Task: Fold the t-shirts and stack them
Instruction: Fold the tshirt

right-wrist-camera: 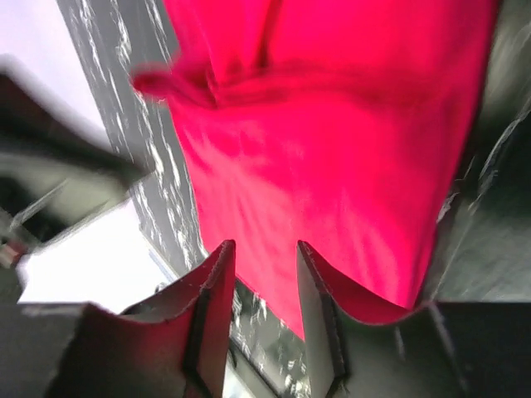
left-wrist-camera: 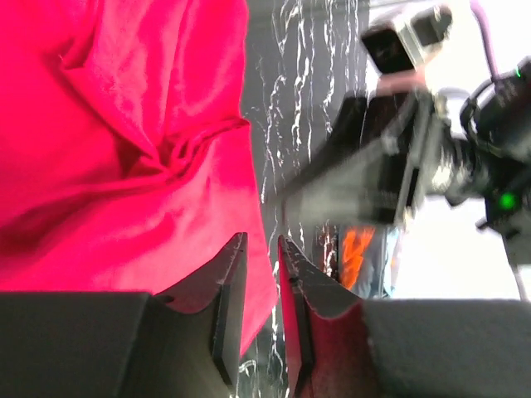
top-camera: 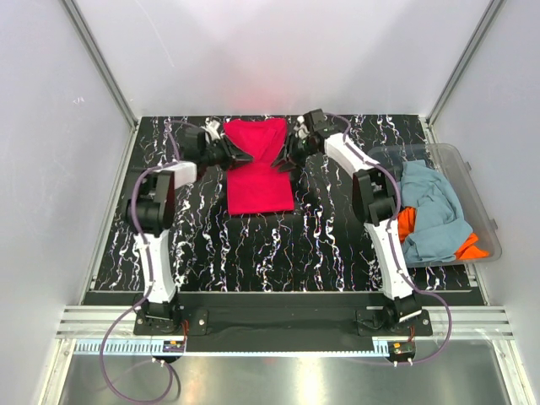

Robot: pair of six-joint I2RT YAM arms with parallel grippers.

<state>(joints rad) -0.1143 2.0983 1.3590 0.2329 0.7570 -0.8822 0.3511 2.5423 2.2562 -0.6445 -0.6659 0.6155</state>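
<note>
Covering the bench: we see a black worktop (top-camera: 253, 245) veined with white, like marble, and a metal rail (top-camera: 278, 319) along its near edge where both arm bases are bolted.
Room: pale walls (top-camera: 278, 59) close in the far, left and right sides.
Red t-shirt (top-camera: 257, 181): it lies flat at the middle of the far edge, wide at the top, covered at the sides by the two grippers, and square toward us.
Other t-shirts: a grey-blue t-shirt (top-camera: 430, 211) is heaped over an orange t-shirt (top-camera: 407, 221) in a clear tub (top-camera: 472, 177) at the right edge.
Left gripper (top-camera: 229, 154): it sits at the shirt's left side. Its fingers (left-wrist-camera: 228, 282) stand a narrow slit apart with red cloth showing in the slit; we cannot tell whether any cloth is pinched.
Right gripper (top-camera: 288, 154): it sits at the shirt's right side. Its fingers (right-wrist-camera: 211, 290) stand clearly apart, with red cloth and a strip of worktop showing through the gap and nothing caught between them.
Only from above: we see the tub's place, the shirt's whole outline and both arms bent inward.
Only from the wrists: we see the gaps between the fingers, the creases gathered at the cloth's middle, and each opposite arm as a blur.
Edges and room: the shirt's top reaches the far edge, and marbled surface shows from its hem to the near edge and out to the left edge.
</note>
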